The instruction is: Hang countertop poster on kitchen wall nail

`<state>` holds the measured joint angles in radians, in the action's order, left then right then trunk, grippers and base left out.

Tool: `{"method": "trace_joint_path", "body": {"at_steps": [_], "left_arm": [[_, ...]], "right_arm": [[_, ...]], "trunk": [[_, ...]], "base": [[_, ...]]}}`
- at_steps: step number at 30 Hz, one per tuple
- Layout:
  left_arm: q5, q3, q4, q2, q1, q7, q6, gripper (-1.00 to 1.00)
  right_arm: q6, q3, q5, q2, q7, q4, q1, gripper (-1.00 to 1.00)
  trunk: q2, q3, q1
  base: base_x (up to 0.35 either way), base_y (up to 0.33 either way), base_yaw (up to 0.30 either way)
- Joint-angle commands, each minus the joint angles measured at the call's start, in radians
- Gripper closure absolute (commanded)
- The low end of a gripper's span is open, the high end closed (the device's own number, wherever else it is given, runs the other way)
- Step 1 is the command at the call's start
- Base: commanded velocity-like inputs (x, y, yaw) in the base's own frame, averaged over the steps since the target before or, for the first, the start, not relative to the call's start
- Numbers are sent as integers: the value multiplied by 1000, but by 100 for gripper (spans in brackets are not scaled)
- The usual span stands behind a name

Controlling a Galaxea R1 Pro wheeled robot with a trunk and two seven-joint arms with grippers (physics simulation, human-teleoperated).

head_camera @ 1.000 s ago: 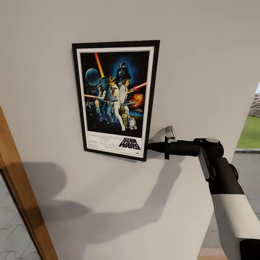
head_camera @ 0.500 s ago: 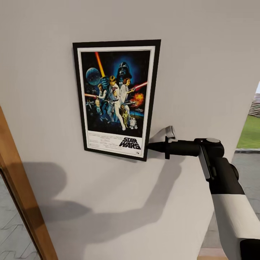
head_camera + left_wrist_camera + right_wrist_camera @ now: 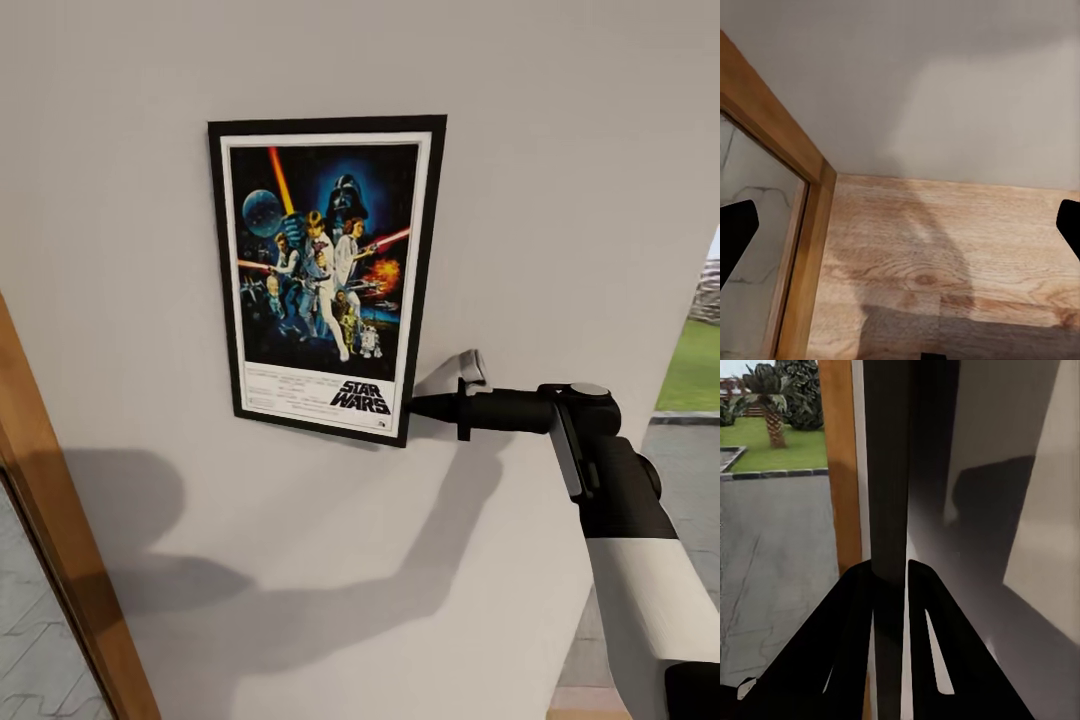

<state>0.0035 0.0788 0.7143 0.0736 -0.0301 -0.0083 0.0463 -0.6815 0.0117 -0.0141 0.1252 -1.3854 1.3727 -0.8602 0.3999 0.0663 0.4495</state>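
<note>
The black-framed, dark blue Star Wars poster (image 3: 322, 275) is held at an angle to the plain light-grey wall (image 3: 560, 180), its lower right corner pinched by the right gripper (image 3: 414, 405); releasing before a nail catches would drop it.

1. The right arm (image 3: 640, 560) is reaching up from the lower right, its forearm white and its wrist black
2. The right gripper (image 3: 425, 405) is pointing leftward, its fingers pinching together on the poster (image 3: 325, 270) edge, as the right wrist view shows
3. The left gripper (image 3: 900, 225) is probably hanging downward, its two fingertips (image 3: 735, 229) standing wide apart
</note>
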Motion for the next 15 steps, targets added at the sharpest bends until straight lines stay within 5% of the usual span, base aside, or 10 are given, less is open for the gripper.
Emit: {"method": "trace_joint_path", "body": {"at_steps": [1,2,3,15], "left_arm": [[1,1,1,0,-1,-1,2,-100],[1,1,2,0,-1,-1,1,-100],[1,1,2,0,-1,-1,1,-100],[1,1,2,0,-1,-1,2,-100]], "right_arm": [[-6,0,10,2,-2,-8,0,100],[-7,2,10,34,2,-83,0,100],[-7,2,10,34,3,-84,0,-100],[-7,2,8,36,3,-93,0,-100]], "trunk": [[0,0,0],[0,0,0],[0,0,0],[0,0,0]], "base": [[0,0,0],[0,0,0],[0,0,0],[0,0,0]]}}
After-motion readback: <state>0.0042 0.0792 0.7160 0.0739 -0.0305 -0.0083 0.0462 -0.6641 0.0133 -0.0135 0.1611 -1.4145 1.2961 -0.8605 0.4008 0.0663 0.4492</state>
